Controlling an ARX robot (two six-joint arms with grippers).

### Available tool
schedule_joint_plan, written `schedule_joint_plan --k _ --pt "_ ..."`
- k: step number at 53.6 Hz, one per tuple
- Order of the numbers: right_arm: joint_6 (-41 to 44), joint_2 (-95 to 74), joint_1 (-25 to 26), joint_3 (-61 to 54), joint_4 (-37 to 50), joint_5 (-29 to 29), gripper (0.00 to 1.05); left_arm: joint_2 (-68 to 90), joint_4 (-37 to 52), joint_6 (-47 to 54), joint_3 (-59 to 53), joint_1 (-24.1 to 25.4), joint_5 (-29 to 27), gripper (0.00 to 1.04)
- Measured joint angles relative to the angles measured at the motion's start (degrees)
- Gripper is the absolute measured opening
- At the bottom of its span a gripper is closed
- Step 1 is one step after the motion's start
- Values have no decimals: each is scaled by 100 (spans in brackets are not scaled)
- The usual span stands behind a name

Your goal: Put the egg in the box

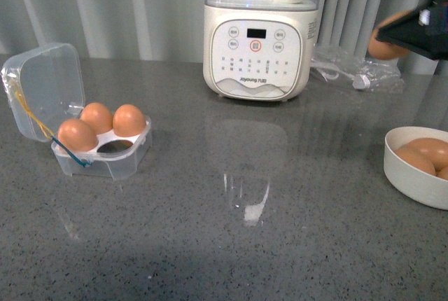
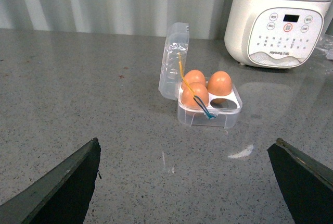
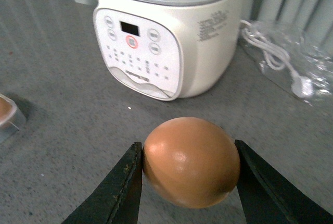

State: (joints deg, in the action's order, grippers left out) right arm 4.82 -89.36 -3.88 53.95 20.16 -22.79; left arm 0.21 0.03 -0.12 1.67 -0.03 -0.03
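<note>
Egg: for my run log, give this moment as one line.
right gripper: shut on egg, held aloft | left gripper: open, empty | box: lid open, three eggs, one slot free | bowl: eggs inside

On the grey speckled stone surface (image 1: pixel 245 259), the small clear plastic four-slot egg box (image 1: pixel 105 166) lies at the left, its hinged lid (image 1: pixel 42 87) standing open behind and to the left of it. Three brown eggs (image 1: pixel 129 120) sit in it: two in the rear slots, one in the front left slot. The cream plastic blender (image 1: pixel 257 49) stands at the back centre, with a crumpled clear plastic bag (image 1: pixel 350 66) just to its right. The round white bowl (image 1: pixel 413 175) lies at the right edge, nearer the front, with more brown eggs (image 1: pixel 427 150) in it. Above and behind the bowl, another smooth brown egg (image 1: pixel 386 49) sits between the fingers of the right tool (image 3: pixel 188 151)
</note>
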Motion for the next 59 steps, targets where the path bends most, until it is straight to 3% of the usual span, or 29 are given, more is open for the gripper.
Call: schedule_joint_plan --k 27,43,59 --pt "184 -2076 -1661 2247 -566 -907 44 0 0 0 0 0 0 98" --pt "496 -2824 -2103 3064 -1051 -1298 44 0 0 0 0 0 0 98" --pt "966 -2918 -2422 3182 -1386 -1875 44 0 0 0 0 0 0 98"
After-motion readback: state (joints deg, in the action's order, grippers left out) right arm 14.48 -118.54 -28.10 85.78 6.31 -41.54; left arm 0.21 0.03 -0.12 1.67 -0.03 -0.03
